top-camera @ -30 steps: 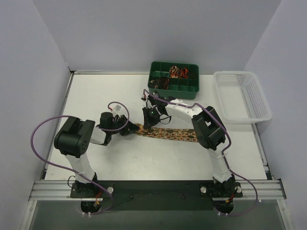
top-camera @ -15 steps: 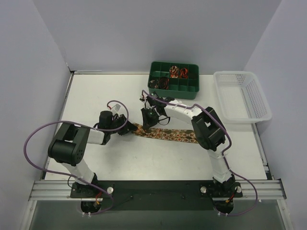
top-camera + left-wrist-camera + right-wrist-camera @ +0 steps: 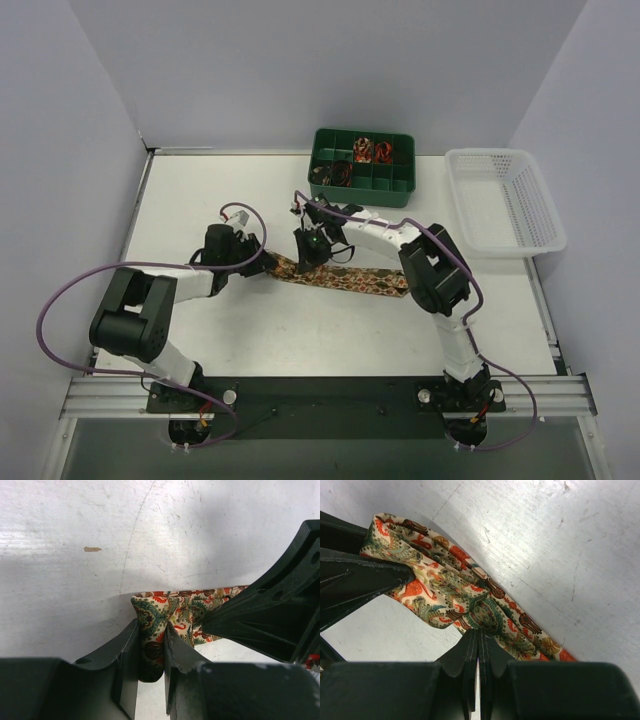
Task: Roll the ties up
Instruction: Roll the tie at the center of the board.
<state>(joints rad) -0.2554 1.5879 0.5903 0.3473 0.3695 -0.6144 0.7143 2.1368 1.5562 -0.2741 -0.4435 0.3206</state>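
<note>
One tie (image 3: pixel 355 281) lies on the bench (image 3: pixel 200 190), about in its middle. It is a long narrow strip that runs from left to right, and its right end comes a little closer to the near edge. The cloth is cream-gold with a dense ornate pattern in red, green and brown. At its left end the cloth stands up in soft folds.

The left fingers (image 3: pixel 266 263) are two flat black blades. They are partly closed and clamp this folded end between them. The right fingers (image 3: pixel 478 639), also two, are pressed fully together. Their tips nip the strip just beside the fold, where the cloth puckers.

The bench surface is white and matte, with fine scratches and one small brown mark (image 3: pixel 92 549).

At the far edge, right of the middle, stands one green plastic tray (image 3: pixel 375 196) with square compartments. Some hold small patterned coils (image 3: pixel 372 151), too small to count surely. At the right edge, near the far corner, is one white plastic basket (image 3: pixel 500 200) with lattice walls.
</note>
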